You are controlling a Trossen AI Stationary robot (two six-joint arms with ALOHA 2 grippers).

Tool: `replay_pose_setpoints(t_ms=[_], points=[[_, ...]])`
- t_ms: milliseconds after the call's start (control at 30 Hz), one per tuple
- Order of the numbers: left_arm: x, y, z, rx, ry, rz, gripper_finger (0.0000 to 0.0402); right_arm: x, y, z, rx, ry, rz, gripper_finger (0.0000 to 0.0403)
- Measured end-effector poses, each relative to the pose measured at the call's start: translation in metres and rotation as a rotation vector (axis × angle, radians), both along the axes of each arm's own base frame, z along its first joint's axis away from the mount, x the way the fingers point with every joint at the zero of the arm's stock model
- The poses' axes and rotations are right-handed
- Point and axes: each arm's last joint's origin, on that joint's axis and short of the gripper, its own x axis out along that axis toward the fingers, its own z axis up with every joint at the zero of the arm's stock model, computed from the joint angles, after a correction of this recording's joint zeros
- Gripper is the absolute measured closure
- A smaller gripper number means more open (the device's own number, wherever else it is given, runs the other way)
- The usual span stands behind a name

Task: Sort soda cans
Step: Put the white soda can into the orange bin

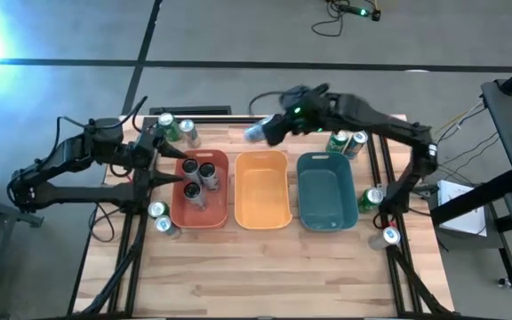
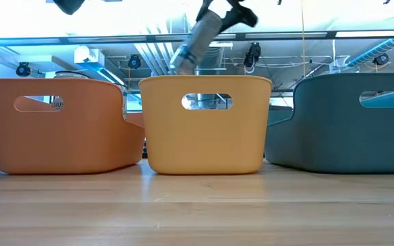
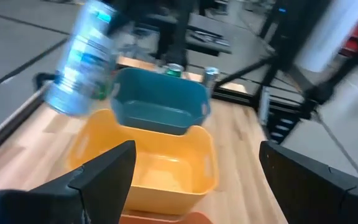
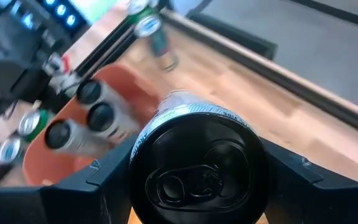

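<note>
- I had the right gripper [image 1: 269,130] clamped on a silver-blue aluminium soda can [image 1: 254,132]; it hung in the air just past the far rim of the orange plastic bin [image 1: 262,188].
- The held can's long axis lay tilted, not upright. In the low view it leaned over the orange bin's far edge; in the right wrist view its dark tabbed end [image 4: 199,171] faced the camera.
- From this claw the orange bin's open mouth lay just below and toward me, the red plastic bin [image 1: 201,190] off to its left-arm side, the teal plastic bin [image 1: 326,189] to the other side. My judgement: a short pull nearward would put the can over the orange bin.
- The left gripper [image 1: 161,153] hovered at the red bin's left edge, fingers spread wide apart, nothing between them. It was farther from the held can than the right one.
- Count of bins: three.
- Count of cans: three dark-topped cans [image 1: 200,176] standing in the red bin; one green can and one silver can beyond the left claw; two cans [image 1: 162,219] at the red bin's near-left corner; one green can and one silver can behind the teal bin; two cans [image 1: 379,214] off its right side; one held. Twelve in all.
- Orange and teal bins showed no cans inside.
</note>
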Motion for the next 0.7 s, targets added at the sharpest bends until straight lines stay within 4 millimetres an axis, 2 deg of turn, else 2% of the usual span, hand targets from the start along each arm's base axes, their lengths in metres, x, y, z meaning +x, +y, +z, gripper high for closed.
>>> replay_pose_setpoints(t_ms=[133, 400, 567, 700], points=[[0.009, 0.004, -0.005, 0.004, 0.023, 0.056, 0.0075, 0.026, 0.017, -0.006, -0.004, 0.007, 0.138, 0.0150], [0.044, 0.012, -0.011, -0.015, 0.038, 0.020, 0.0075, 0.065, 0.053, -0.002, 0.052, -0.068, 0.371, 0.0150], [0.065, 0.014, -0.021, -0.082, 0.082, -0.125, 0.0075, 0.070, 0.067, -0.002, 0.057, -0.080, 0.428, 0.0150], [0.077, 0.016, -0.029, -0.097, 0.126, -0.145, 0.0075, 0.070, 0.076, -0.004, 0.064, -0.064, 0.459, 0.0150]])
